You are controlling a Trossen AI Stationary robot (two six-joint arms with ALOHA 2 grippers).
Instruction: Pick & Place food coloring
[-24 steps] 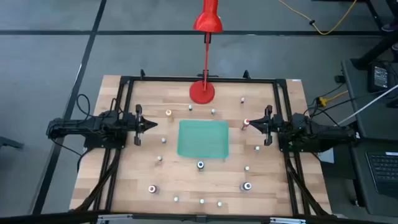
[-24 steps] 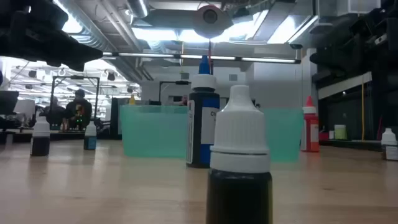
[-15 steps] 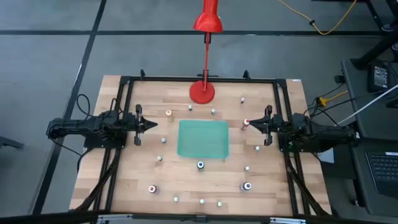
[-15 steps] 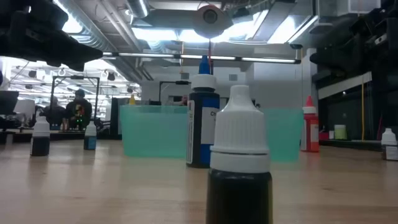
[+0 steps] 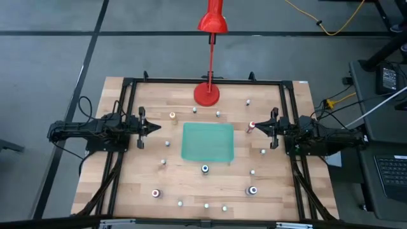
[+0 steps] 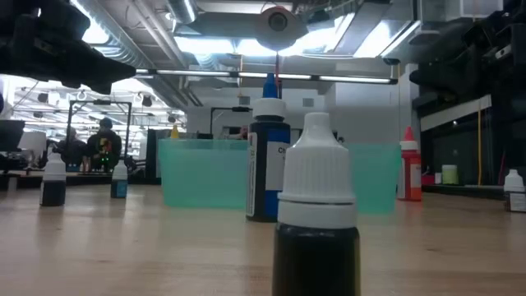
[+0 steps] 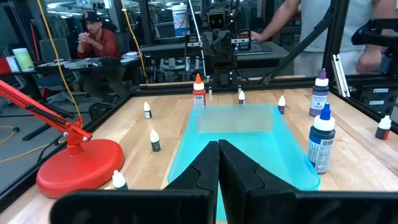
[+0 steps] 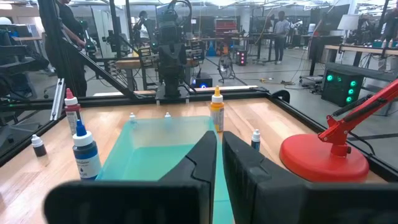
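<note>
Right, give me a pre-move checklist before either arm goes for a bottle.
1. Left gripper parked at the table's left side, fingers shut, holding nothing: ok.
2. Right gripper parked at the right side, shut, holding nothing: ok.
3. Green tray at the table's centre, no bottle seen inside: ok.
4. Red-capped bottle upright just in front of the right gripper: ok.
5. Red lamp standing behind the tray, apart from it: ok.
6. Which bottle goes first: cannot tell.
</note>
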